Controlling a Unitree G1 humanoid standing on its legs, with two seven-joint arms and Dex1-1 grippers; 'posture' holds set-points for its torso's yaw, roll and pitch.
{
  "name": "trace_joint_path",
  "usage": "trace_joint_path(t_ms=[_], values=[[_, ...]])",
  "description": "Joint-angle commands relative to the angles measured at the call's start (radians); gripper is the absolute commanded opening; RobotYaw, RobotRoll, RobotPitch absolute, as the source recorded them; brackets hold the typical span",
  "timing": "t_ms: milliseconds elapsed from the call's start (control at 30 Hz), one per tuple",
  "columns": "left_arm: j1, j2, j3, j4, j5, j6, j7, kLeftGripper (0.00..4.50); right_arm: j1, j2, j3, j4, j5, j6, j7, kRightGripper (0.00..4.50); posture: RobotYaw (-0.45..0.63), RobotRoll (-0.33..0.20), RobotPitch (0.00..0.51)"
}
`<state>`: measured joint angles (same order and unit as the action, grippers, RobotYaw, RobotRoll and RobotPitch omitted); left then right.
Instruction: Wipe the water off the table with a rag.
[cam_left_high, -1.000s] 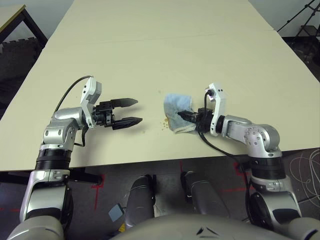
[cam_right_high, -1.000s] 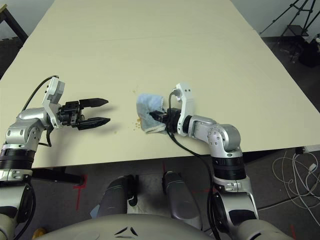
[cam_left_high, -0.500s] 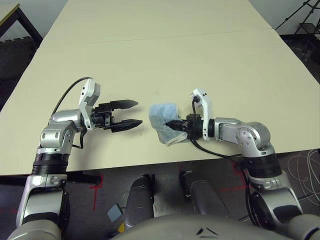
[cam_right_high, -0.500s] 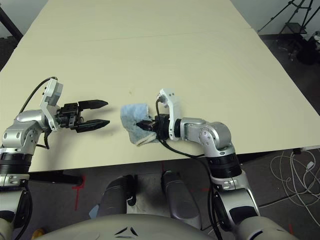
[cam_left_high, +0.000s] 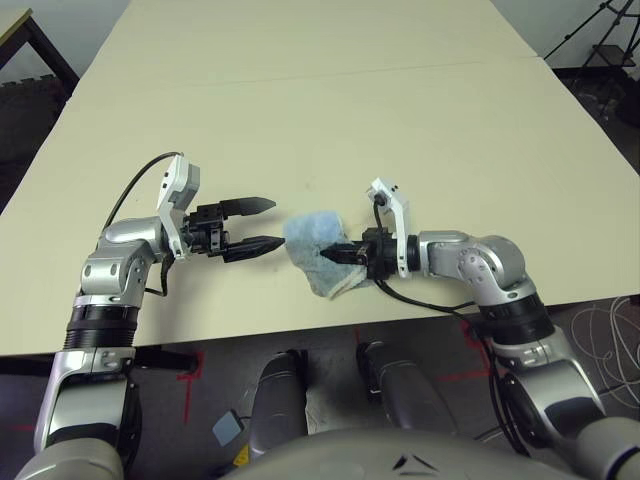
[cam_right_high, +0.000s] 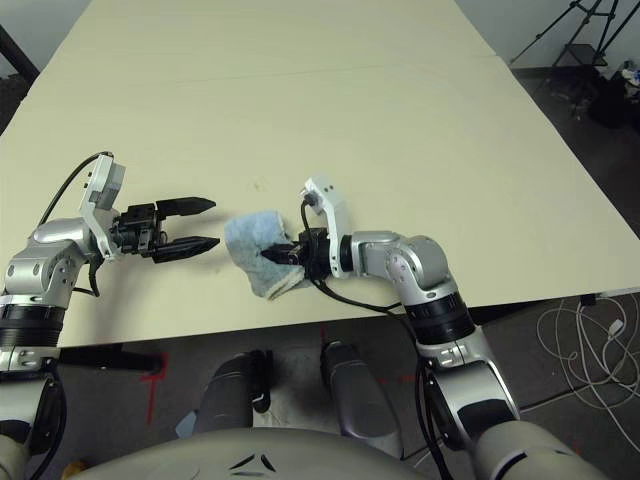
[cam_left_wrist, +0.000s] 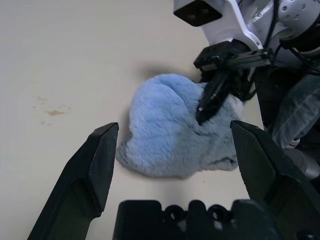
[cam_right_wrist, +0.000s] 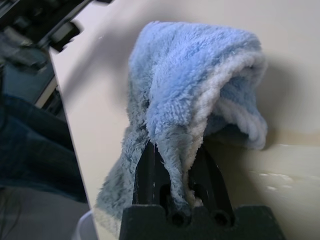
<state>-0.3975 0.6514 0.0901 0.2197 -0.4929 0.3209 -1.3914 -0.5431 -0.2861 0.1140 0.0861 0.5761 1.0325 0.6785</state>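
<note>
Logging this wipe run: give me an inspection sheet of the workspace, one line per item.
Surface: table pale cream, a seam across its far part.
Job's things: rag bunched near the front edge; water as faint amber specks beside it.
Clutter: nothing seen.
Grippers: right gripper shut on the rag; left gripper open, tips close to the rag.
Cables: black cable looping off the left wrist; loose cables on the floor.
Surroundings: tripod at far right.

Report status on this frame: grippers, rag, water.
Right gripper shut on the rag, pressing it to the table. Left gripper open, empty, beside the rag. Faint amber water traces on the table near the cloth. Nothing in the way.
</note>
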Motion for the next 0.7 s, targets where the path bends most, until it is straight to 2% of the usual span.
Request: trace_joint_path(t_ms=[33, 200, 433, 700], values=[[-0.015, -0.004, -0.007, 0.028, 0.002, -0.014, -0.003, 4.50, -0.001, -0.082, -0.071, 0.115, -0.060, -0.025, -0.038, 0.00, -0.15, 0.000, 0.188], [-0.037, -0.013, -0.015, 0.061, 0.010, -0.030, -0.008, 4.50, -0.058, -0.145, -0.122, 0.214, -0.078, -0.086, -0.032, 0.00, -0.16, 0.000, 0.180], [-0.060, -0.018, -0.017, 0.107, 0.020, -0.055, -0.009, 4.50, -0.121, -0.172, -0.197, 0.289, -0.084, -0.151, -0.058, 0.00, -0.16, 0.000, 0.177], [-0.088, -0.024, -0.009, 0.167, 0.031, -0.088, 0.005, 4.50, -0.252, -0.205, -0.327, 0.390, -0.087, -0.303, -0.083, 0.00, -0.17, 0.000, 0.181]])
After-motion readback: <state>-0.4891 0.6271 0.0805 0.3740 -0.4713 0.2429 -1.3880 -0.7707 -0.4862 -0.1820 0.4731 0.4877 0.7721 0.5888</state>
